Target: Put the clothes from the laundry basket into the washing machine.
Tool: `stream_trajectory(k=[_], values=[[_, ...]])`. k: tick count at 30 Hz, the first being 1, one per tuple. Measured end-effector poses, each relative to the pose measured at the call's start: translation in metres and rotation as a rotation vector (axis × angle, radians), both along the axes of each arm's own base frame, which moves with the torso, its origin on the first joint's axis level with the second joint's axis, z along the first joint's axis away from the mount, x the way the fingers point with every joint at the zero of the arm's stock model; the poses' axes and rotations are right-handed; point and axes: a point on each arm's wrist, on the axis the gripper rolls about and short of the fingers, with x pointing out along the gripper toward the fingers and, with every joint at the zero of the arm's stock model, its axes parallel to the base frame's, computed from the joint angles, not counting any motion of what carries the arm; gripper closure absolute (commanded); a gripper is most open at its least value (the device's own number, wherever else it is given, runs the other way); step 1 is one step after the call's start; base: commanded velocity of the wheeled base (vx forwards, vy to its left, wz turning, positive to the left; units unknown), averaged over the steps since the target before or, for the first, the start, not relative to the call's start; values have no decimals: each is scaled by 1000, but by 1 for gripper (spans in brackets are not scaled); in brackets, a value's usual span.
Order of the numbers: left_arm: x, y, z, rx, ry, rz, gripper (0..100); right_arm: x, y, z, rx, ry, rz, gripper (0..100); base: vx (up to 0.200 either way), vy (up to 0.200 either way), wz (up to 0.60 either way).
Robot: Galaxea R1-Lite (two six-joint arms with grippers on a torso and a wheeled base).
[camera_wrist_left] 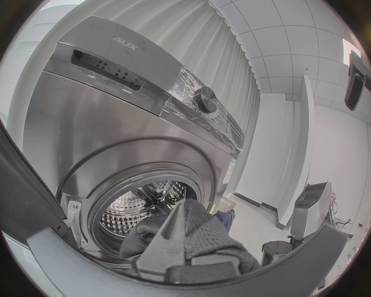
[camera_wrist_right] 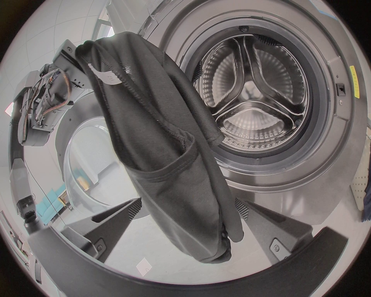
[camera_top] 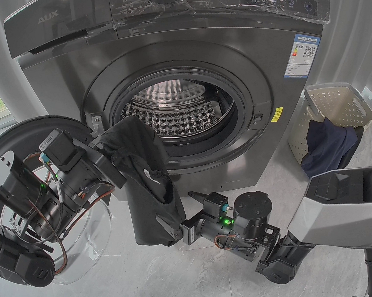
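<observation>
Left hand (camera_top: 103, 150): clamped on top edge of black garment (camera_top: 148, 188), hoisting it just before washing machine (camera_top: 178, 108) mouth for loading. Right hand (camera_top: 174, 207): below, wide open, jaws astride the hanging hem, probably to gather it. Laundry basket (camera_top: 341, 99): beyond right hand, holding more clothes (camera_top: 328, 147).

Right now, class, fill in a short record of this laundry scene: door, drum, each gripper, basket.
Door: open, swung left
Drum: no clothes visible inside
Left gripper: shut on black garment, just left of the drum
Right gripper: open, straddling the garment's lower end
Laundry basket: right of washing machine, dark blue clothes draped over its edge
</observation>
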Motion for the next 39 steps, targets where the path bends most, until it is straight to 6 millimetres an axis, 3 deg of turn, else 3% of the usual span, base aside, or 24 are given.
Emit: stream_trajectory(k=[5, 6, 15, 22, 26, 39], values=[[0, 0, 0, -1, 0, 0, 100, 13, 2, -1, 16, -18, -8, 0, 0, 0, 0], [0, 0, 0, 0, 0, 0, 100, 15, 3, -1, 22, -24, -9, 100, 0, 0, 0], [0, 0, 0, -2, 0, 1, 100, 23, 7, -2, 43, -43, -16, 100, 0, 0, 0], [1, 0, 0, -3, 1, 4, 100, 16, -4, 7, 40, -41, -23, 100, 0, 0, 0], [2, 1, 0, -2, 2, 8, 100, 9, -20, 20, 38, -42, -44, 100, 0, 0, 0], [8, 11, -7, 10, 27, 54, 100, -25, -97, 68, 26, -54, -147, 100, 0, 0, 0]])
